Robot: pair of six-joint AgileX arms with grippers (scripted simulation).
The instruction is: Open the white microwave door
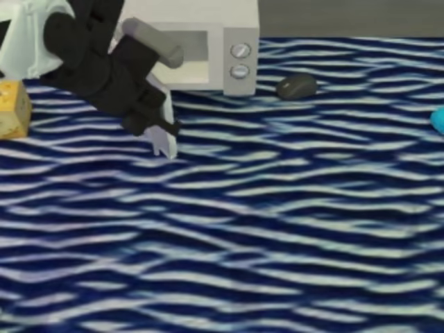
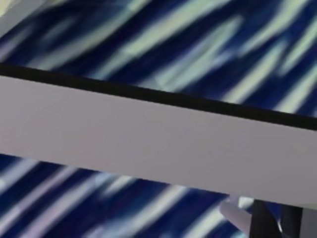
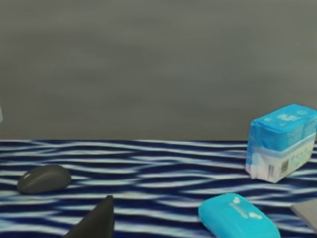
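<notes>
The white microwave (image 1: 239,28) stands at the table's far edge, left of centre, with two silver knobs (image 1: 240,60) on its front. Its white microwave door (image 1: 167,142) is swung out towards the near side, leaving the cavity (image 1: 198,48) exposed. My left gripper (image 1: 158,127) is shut on the door's free edge. In the left wrist view the door (image 2: 148,139) crosses the picture as a broad grey band, with one pale finger (image 2: 237,216) against its lower edge. My right gripper (image 3: 203,225) is out of the top view; it is open over the table's right side.
A yellow cube (image 1: 12,109) sits at the left edge, beside my left arm. A dark mouse (image 1: 297,86) lies just right of the microwave. A cyan case (image 3: 237,218) and a blue-and-white packet (image 3: 282,141) lie at the right.
</notes>
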